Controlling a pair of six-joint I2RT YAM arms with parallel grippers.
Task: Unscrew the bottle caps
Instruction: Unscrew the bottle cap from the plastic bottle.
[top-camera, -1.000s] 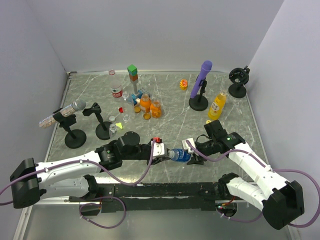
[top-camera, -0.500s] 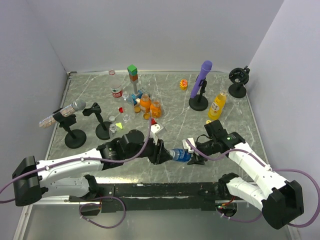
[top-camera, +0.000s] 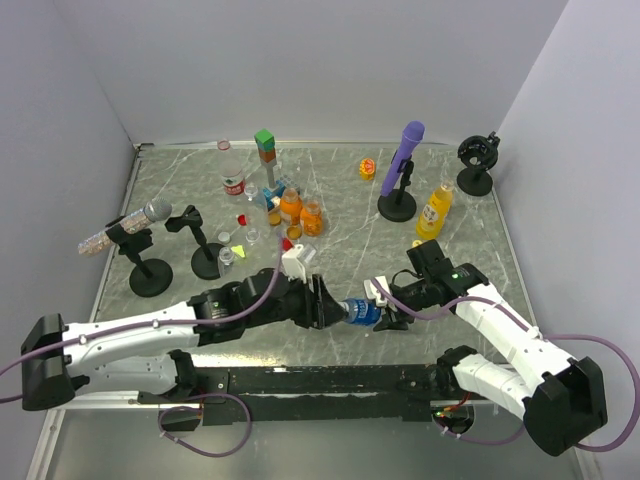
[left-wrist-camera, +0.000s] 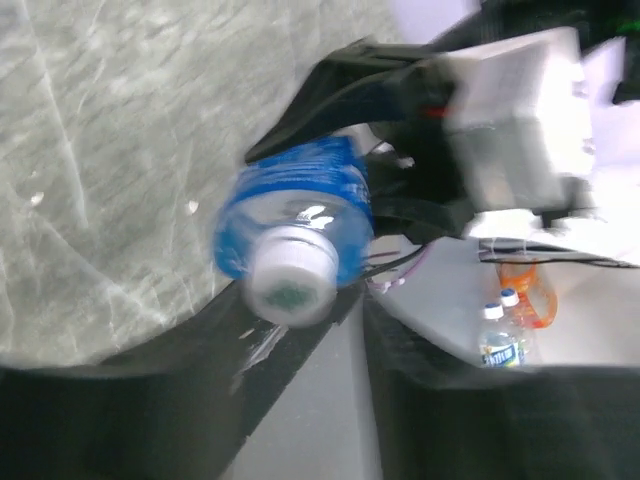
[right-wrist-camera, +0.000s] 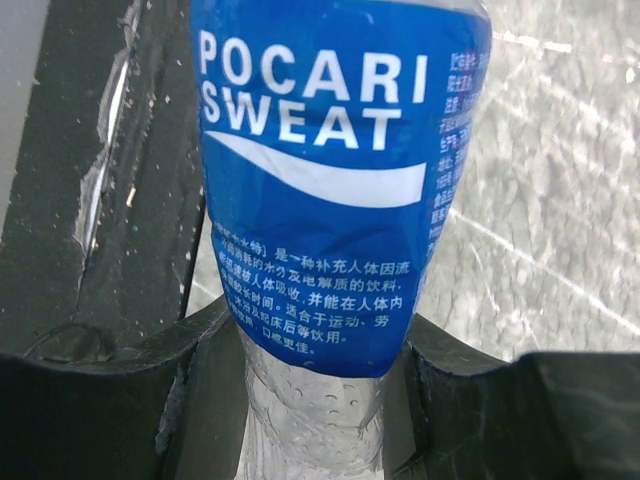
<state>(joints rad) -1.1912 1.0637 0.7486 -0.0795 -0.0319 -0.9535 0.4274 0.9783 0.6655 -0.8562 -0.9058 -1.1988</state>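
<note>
My gripper (right-wrist-camera: 312, 405) pinches a bottle (right-wrist-camera: 330, 180) between its 2 fingers (right-wrist-camera: 100, 420), which press the clear part below the label from either side. Its blue label (right-wrist-camera: 340, 260) reads POCARI SWEAT in white above small print. Grey marbled table (right-wrist-camera: 560, 200) shows right, a dark scuffed surface (right-wrist-camera: 130, 200) left.

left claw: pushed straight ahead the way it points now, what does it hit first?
The white cap of the blue-labelled bottle, held sideways by the right claw with its neck toward the left claw. The cap sits dead ahead in the left wrist view; contact is unclear.
</note>
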